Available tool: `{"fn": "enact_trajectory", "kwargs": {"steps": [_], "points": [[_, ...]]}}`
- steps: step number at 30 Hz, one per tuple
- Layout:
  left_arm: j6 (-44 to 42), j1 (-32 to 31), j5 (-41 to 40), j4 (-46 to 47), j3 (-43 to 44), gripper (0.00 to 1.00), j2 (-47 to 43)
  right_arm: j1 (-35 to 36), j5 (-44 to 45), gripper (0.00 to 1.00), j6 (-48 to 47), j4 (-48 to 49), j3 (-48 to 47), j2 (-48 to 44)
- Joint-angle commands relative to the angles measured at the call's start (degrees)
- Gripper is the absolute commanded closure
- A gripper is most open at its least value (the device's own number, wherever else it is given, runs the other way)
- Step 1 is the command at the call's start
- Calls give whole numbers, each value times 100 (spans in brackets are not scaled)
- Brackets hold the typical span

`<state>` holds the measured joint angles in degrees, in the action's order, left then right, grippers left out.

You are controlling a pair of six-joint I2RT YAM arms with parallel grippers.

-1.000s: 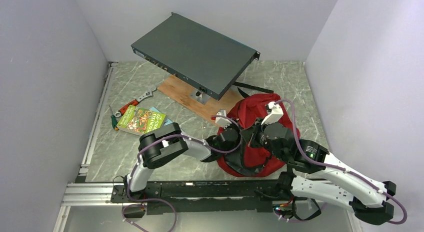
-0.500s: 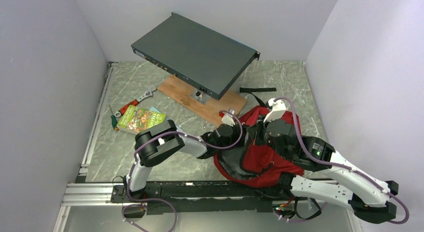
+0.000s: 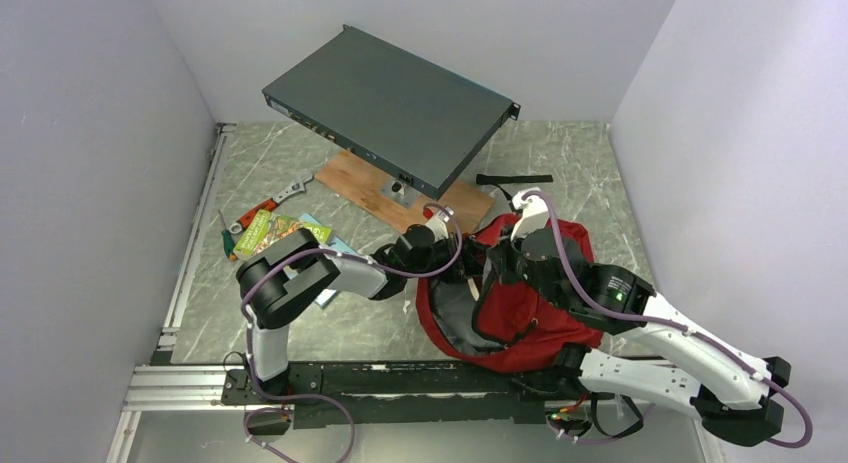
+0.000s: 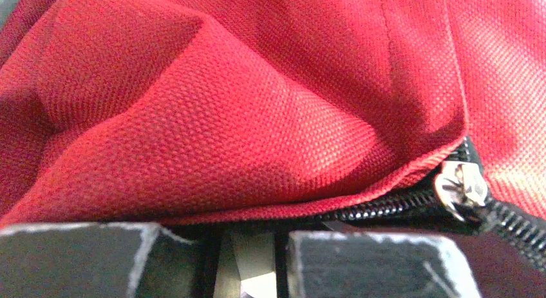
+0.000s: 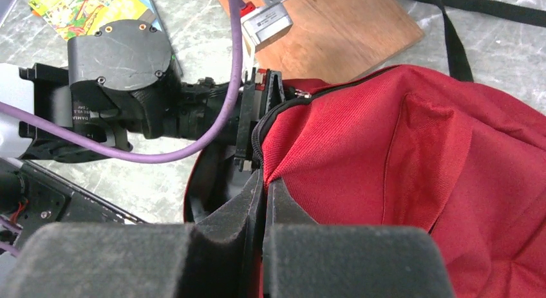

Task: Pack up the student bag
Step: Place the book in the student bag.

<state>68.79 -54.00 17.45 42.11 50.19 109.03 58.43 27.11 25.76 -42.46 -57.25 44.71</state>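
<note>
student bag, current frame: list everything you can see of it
The student bag is a red woven-fabric backpack with a black zipper and metal slider. It lies slumped on the marbled table, mouth open toward the robot's left side, dark lining showing. A black webbing strap trails behind it. The left pincer pinches the zipper edge; the right pincer is shut on the rim fabric beside it.

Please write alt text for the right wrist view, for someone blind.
The right tool is shut on the open edge of the red student bag; opposite, the left tool grips its zipper edge. A wooden board lies behind.
</note>
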Motion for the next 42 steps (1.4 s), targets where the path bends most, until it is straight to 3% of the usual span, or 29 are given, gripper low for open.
{"fn": "enact_trajectory", "kwargs": {"steps": [1, 4, 12, 15, 18, 19, 21, 23, 26, 30, 32, 36, 37, 39, 40, 41, 42], "points": [[122, -63, 399, 671, -46, 100, -165, -173, -441, 100, -273, 974, -323, -236], [-26, -146, 1072, 477, 512, 100, 228, -238, -379, 100, -272, 892, -412, -256], [-642, -420, 1732, 20, 1066, 100, 586, -355, -262, 100, -336, 750, -416, -409], [-1090, -496, 1765, -733, 1431, 100, 657, -397, -229, 100, -383, 669, -474, -415], [-1103, -475, 1652, -857, 1545, 100, 814, -412, -312, 100, -362, 683, -477, -451], [-1041, -453, 1578, -825, 1537, 93, 853, -419, -326, 100, -347, 694, -451, -466], [-908, -381, 1427, -808, 1425, 67, 793, -421, -302, 100, -333, 650, -417, -481], [-938, -290, 1280, -897, 1204, 50, 535, -423, -231, 100, -326, 510, -418, -477], [-1311, -207, 1107, -1321, 900, 42, 18, -428, -123, 100, -355, 382, -329, -550], [-1676, -190, 679, -1863, 576, 24, -685, -429, -175, 100, -449, 387, -269, -568], [-1797, -190, 532, -1992, 413, 22, -879, -437, -250, 100, -495, 379, -293, -516], [-1784, -190, 526, -1752, 227, 31, -828, -441, -328, 100, -528, 466, -306, -498], [-1751, -190, 591, -1600, 209, 42, -763, -438, -350, 100, -528, 493, -318, -498], [-1675, -182, 707, -1293, 147, 80, -666, -436, -349, 100, -580, 514, -328, -494], [-1693, -169, 819, -1229, 136, 92, -642, -438, -296, 100, -622, 488, -341, -483], [-1811, -147, 947, -1271, 139, 99, -636, -443, -229, 100, -669, 436, -356, -469], [-1908, -107, 1058, -1344, 112, 100, -656, -449, -183, 100, -726, 403, -404, -453]]}}
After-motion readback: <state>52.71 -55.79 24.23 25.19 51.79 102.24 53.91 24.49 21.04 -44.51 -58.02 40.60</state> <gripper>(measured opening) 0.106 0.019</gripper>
